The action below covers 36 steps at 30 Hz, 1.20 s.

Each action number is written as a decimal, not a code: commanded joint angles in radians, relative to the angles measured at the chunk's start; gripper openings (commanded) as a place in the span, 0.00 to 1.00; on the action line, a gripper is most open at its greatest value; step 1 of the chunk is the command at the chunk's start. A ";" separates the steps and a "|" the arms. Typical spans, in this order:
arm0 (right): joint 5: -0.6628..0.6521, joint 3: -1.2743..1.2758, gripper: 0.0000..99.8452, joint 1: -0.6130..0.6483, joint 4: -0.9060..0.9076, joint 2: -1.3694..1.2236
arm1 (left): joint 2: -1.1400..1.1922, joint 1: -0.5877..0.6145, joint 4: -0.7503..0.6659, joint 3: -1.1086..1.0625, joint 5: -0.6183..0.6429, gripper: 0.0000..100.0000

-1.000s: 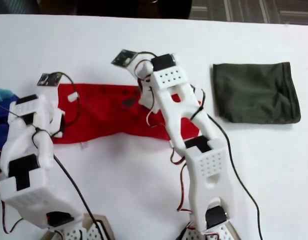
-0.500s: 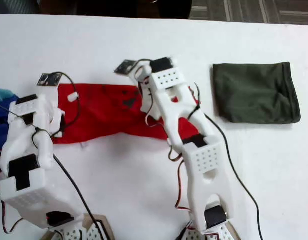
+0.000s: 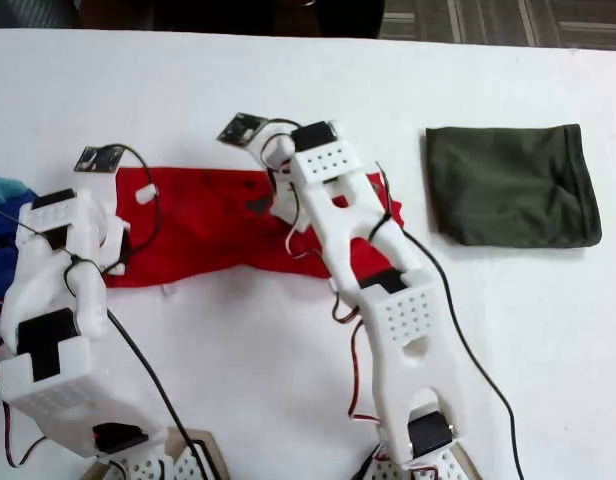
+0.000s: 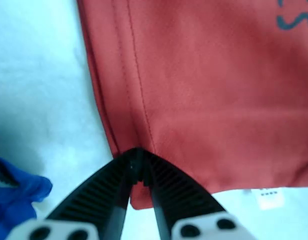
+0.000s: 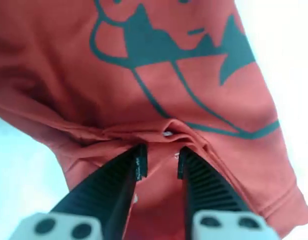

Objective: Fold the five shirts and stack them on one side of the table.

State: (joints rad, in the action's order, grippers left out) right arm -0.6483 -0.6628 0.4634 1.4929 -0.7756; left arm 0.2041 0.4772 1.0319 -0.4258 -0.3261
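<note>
White table under even light, dark floor beyond

A plain white table [image 3: 548, 330] is seen across nearly the whole high view, evenly lit, with only soft shadows cast on it. Its far edge runs straight along the top. Behind it, a grey planked floor [image 3: 488, 20] and a dark shape [image 3: 268, 15] that cannot be identified are glimpsed.

Bright, even overhead light in high view; white table [image 3: 188, 80] near glare, surface washed out. Faint, soft shadows under both arms [image 3: 398, 310]. Dark strip of room [image 3: 238, 15] past far edge. Left wrist view dimmer, table shaded beside red shirt [image 4: 204, 90]. Right wrist view: table burnt white, dark shade in shirt's creases.
</note>
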 commanded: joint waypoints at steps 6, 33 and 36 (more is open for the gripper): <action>0.091 -0.041 0.11 0.005 -0.107 0.028 | 0.002 -0.014 -0.025 -0.004 0.005 0.03; 0.112 -0.150 0.11 -0.153 0.211 0.108 | 0.002 -0.014 -0.025 -0.004 0.005 0.03; 0.112 -0.150 0.11 -0.163 0.211 0.071 | 0.002 -0.014 -0.025 -0.004 0.005 0.03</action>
State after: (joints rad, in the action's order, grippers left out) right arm -0.5393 -0.8147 0.3191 1.7077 -0.7096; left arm 0.2041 0.4772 1.0319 -0.4258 -0.3261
